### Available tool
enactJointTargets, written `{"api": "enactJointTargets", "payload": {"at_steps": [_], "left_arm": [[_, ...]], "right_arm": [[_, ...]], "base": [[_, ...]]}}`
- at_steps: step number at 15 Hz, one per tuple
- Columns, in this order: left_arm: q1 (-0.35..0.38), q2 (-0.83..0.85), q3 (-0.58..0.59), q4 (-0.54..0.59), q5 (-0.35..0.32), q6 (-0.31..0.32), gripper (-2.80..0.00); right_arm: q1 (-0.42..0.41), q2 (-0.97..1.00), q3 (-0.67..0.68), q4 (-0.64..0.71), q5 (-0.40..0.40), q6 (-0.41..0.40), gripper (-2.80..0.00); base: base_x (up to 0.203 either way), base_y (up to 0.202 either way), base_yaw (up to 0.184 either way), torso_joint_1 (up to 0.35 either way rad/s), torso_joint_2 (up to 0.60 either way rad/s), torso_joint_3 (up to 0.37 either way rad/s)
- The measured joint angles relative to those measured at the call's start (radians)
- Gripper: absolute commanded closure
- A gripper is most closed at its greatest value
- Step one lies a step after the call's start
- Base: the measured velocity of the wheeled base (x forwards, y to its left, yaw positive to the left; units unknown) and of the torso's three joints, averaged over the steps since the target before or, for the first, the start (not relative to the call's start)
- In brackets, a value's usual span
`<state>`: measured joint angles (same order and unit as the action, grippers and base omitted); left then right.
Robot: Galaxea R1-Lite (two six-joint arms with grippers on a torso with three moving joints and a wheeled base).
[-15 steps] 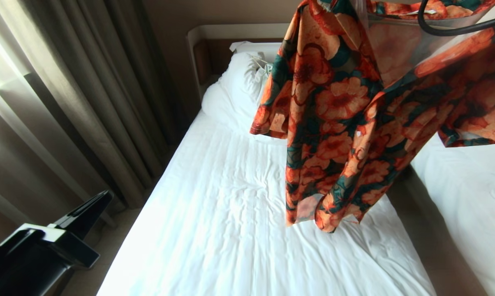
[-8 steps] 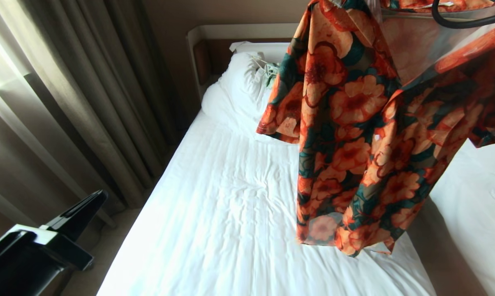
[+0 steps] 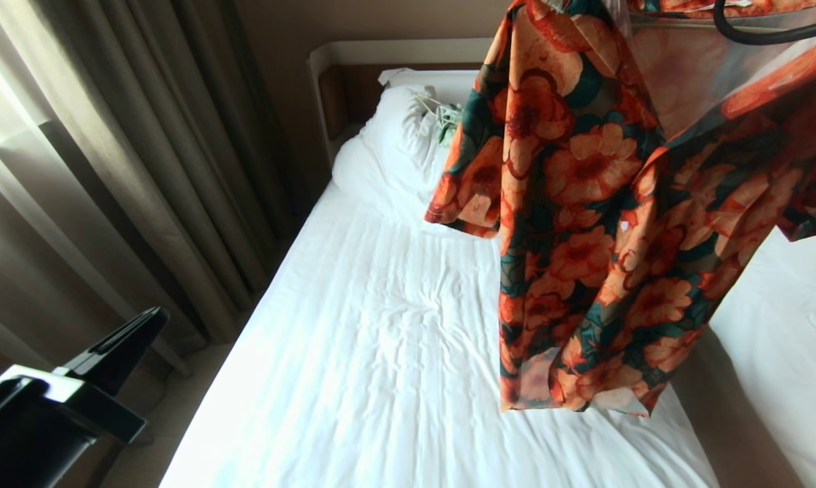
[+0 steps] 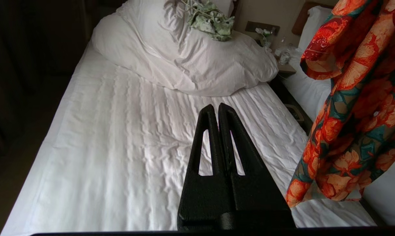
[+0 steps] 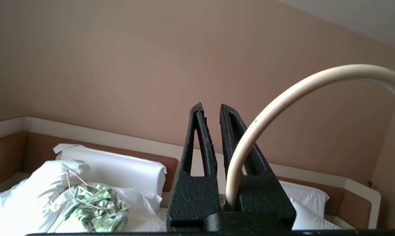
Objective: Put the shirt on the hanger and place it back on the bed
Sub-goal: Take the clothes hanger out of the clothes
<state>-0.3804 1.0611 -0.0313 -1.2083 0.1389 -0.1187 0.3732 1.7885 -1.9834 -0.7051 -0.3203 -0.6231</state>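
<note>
The shirt, orange flowers on dark green, hangs in the air over the right side of the bed, its hem close above the wrinkled sheet. In the right wrist view my right gripper is shut on the cream hook of the hanger, pinched at the base of the fingers. The rest of the hanger is hidden inside the shirt. My left gripper is shut and empty, low beside the bed's left edge. From its wrist view the left gripper points across the bed with the shirt off to one side.
A bunched white duvet with a pale green garment and a thin wire hanger lies at the head of the bed, before the brown headboard. Curtains line the left. A second white bed stands right, across a narrow gap.
The hanging shirt has shifted to the right and sunk lower, its hem nearer the sheet. My left gripper has drifted slightly up and left, still shut.
</note>
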Motion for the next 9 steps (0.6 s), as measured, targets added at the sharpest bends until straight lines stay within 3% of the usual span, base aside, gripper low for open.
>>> {"api": "enactJointTargets", "payload": {"at_steps": [9], "left_arm": [[0.0,-0.017,-0.021,0.008,0.0,0.008,0.0]], "right_arm": [[0.011,0.0,0.002,0.005,-0.03,-0.005,0.0]], "base": [[0.0,0.0,0.0,0.0,0.0,0.0]]}}
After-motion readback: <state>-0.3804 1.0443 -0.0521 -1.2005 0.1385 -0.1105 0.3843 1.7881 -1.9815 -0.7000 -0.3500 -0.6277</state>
